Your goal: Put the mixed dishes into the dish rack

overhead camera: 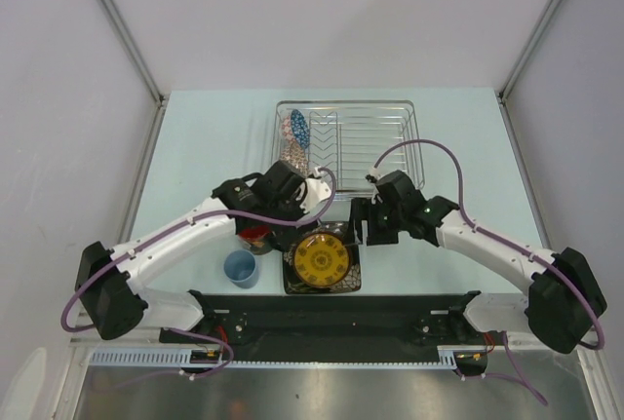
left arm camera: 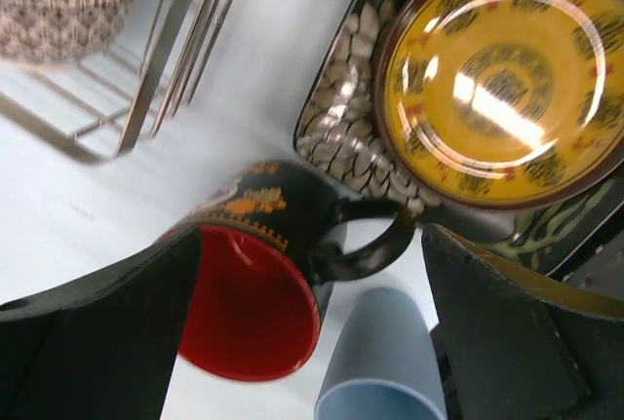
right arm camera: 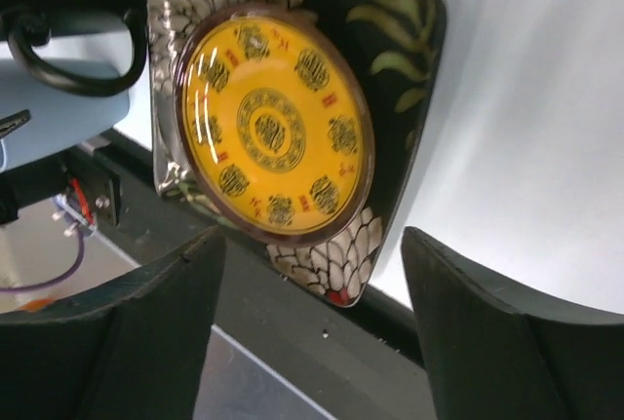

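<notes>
Both claws gape: left gripper (left arm camera: 312, 245) at the black mug (left arm camera: 268, 208) beside the yellow plate (right arm camera: 268, 137) — right gripper (right arm camera: 312, 245) above that plate.

Dish rack (overhead camera: 343, 102): 1, upper centre of the top view.
Bowls: 2. One pinkish bowl (left arm camera: 58, 1), one blue bowl (overhead camera: 300, 129).
Plates: 2. One dark square plate (right arm camera: 409, 40), one yellow round plate (right arm camera: 273, 128).
Mugs: 1, the black mug (left arm camera: 273, 215), red inside.
Cups: 1, the light-blue cup (left arm camera: 380, 362), lower left of centre.
Dishes in all: 6.
Arms: 2, left arm (overhead camera: 166, 245) and right arm (overhead camera: 492, 245).
</notes>
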{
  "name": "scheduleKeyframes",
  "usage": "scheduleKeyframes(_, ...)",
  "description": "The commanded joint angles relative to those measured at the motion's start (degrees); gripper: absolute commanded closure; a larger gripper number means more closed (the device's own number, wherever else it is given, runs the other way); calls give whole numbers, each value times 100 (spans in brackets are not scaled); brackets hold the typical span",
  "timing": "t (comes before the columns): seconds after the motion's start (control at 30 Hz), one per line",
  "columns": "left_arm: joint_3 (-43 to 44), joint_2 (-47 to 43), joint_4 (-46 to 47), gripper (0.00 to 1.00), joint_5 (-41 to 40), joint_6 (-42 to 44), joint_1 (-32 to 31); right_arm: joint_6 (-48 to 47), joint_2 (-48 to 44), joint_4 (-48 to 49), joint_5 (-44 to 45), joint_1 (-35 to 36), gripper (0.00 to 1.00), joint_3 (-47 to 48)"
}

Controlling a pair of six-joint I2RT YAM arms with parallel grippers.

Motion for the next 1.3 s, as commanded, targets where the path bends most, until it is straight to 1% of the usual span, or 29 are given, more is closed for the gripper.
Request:
scheduleKeyframes(0.0,-171,-12,727,0,339,-179,-316,234,69,371,-507,88,25,-191)
scheduleKeyframes(0.07,-260,40,920,0,400,-232,-500,304,297,529,-656,114,28,-235)
scheduleKeyframes(0.2,-505,199,1184,0,480,-294,-685,375,623,758,-745,211,28,-235)
scheduleKeyframes(0.5,-980,278,1545,0,436,13,-729,366,1133,1030,-762,238,29,-244)
scheduleKeyframes(0.7,-1472,260,1834,0,348,225,-729,322,1265,1013,-736,238,30,-253)
scheduleKeyframes(0.87,-1789,287,1984,0,277,383,-721,226,1195,890,-674,220,31,-271)
scheduleKeyframes(1.07,-1921,366,2160,0,242,436,-729,234,1238,890,-683,194,31,-323)
scheduleKeyframes(1.27,-2079,366,2248,0,172,611,-729,278,1414,1066,-762,202,33,-358)
